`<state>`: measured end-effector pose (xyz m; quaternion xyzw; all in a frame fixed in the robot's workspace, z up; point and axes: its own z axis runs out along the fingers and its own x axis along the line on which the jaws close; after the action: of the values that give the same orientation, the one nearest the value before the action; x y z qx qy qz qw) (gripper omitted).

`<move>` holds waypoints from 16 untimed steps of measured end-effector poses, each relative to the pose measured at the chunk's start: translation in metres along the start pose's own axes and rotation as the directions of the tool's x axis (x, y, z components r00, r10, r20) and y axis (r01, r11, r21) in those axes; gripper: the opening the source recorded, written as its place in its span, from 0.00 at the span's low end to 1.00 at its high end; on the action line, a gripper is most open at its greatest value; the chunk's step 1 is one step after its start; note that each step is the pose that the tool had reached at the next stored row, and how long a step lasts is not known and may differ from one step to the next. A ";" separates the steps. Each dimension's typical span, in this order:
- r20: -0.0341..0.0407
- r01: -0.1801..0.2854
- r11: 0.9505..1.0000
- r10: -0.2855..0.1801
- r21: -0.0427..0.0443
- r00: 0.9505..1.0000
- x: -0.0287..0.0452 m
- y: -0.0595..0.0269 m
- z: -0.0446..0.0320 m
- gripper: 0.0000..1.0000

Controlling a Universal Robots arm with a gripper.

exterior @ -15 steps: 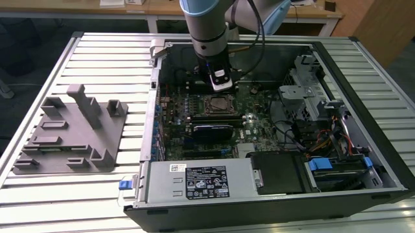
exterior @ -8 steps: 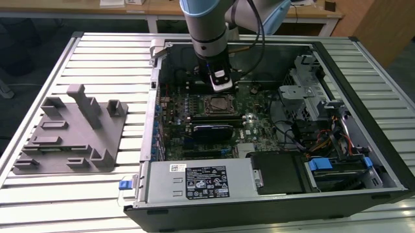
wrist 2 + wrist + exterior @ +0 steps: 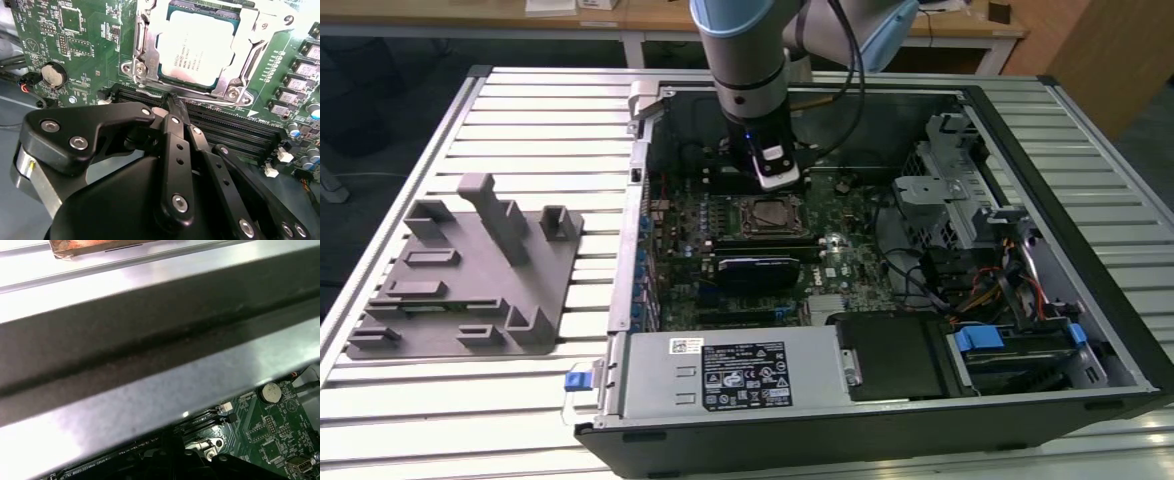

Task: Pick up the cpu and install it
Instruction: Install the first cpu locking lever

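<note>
1. Closed jaws are what you are looking at: in the second wrist view the gripper (image 3: 172, 100) is bringing its black fingers (image 3: 176, 107) together to one narrow tip, and nothing is sitting between them
2. You are seeing the cpu (image 3: 200, 45) lying flat in its socket in that same view, silvery top facing up, with the metal socket frame (image 3: 145, 55) surrounding it
3. Your fingertip is hanging just beside the cpu's edge, over the black memory slots (image 3: 235, 127) that are running alongside the socket; I cannot tell whether it is touching anything
4. You are also getting a round coin battery (image 3: 52, 75) on the green motherboard (image 3: 90, 40) in the second wrist view, well apart from the socket
5. In the exterior view your arm (image 3: 747, 60) is reaching down into the open computer case (image 3: 1067, 330), and the gripper (image 3: 777, 180) is hovering just on the far side of the cpu (image 3: 765, 213)
6. You are seeing a grey tray (image 3: 460, 270) sitting on the slatted table (image 3: 534, 110) at the exterior view's left, well apart from the case
7. In the first wrist view the case's metal wall (image 3: 150, 340) is running across, with the coin battery (image 3: 271, 392) beyond it
</note>
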<state>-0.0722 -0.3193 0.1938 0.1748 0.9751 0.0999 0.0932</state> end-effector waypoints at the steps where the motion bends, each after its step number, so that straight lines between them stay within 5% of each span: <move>1: 0.000 0.002 1.000 -0.002 0.001 1.000 0.0000 0.0000 0.0001 0.11; 13: 0.006 0.026 0.999 -0.026 0.028 1.000 -0.0004 -0.0019 0.0009 0.11; 16: 0.006 0.029 0.999 -0.029 0.028 1.000 -0.0002 -0.0020 0.0019 0.11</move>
<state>-0.0722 -0.3210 0.1916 0.1621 0.9785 0.0846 0.0951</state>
